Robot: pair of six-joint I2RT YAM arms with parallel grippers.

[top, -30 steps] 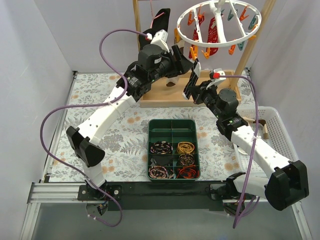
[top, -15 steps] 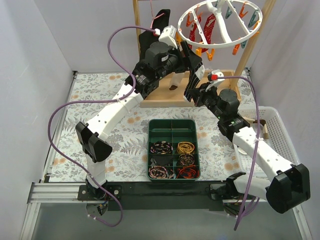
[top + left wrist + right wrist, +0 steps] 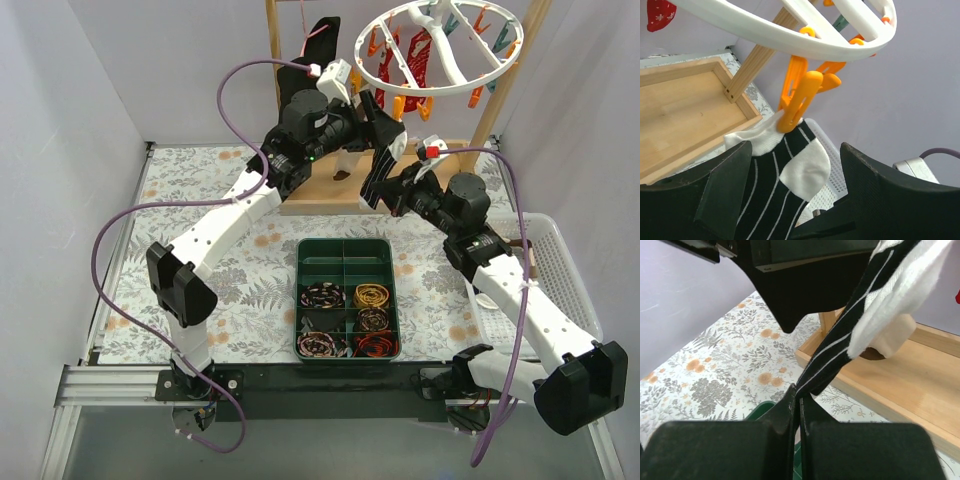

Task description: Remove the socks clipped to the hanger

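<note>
The white ring hanger (image 3: 450, 60) hangs at the upper right, with red socks (image 3: 418, 58) clipped under it. In the left wrist view an orange clip (image 3: 800, 97) on the hanger's rim (image 3: 790, 37) pinches the white cuff of a dark sock (image 3: 765, 175) with thin white stripes. My left gripper (image 3: 795, 155) is open just below that clip, one finger on each side of the sock and neither touching it. My right gripper (image 3: 799, 392) is shut on the lower tip of the same sock (image 3: 840, 357), pulling it taut down and to the left (image 3: 378, 172).
A wooden frame with a tray base (image 3: 325, 195) carries the hanger. A black garment (image 3: 322, 38) hangs on a pink hanger behind the left arm. A green compartment tray (image 3: 345, 247) of coiled bands sits in the middle, and a white basket (image 3: 560, 262) on the right.
My left gripper has shifted a little sideways near the hanger's rim and its jaws have spread wider. The ring has swung and tilted. My right gripper stays shut on the sock's tip, its arm shifted a little right.
</note>
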